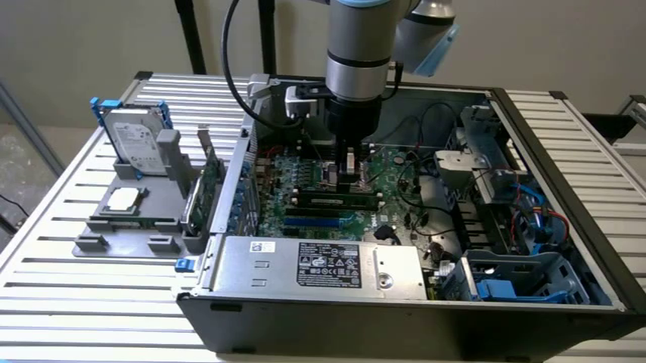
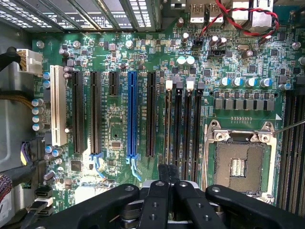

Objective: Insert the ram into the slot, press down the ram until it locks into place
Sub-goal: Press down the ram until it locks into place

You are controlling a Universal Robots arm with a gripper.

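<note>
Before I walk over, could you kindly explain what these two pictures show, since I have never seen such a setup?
The machine is a robot arm whose end effector reaches down into an open computer case on a slatted table. One picture is from a camera off the arm; the other is from a camera on its wrist, looking at the green motherboard, with the blue slot and the black memory slots. By the end effector, the ram lies along those slots; whether it has locked I cannot tell. A grey holder at the exterior view's left carries a hard drive.
</note>
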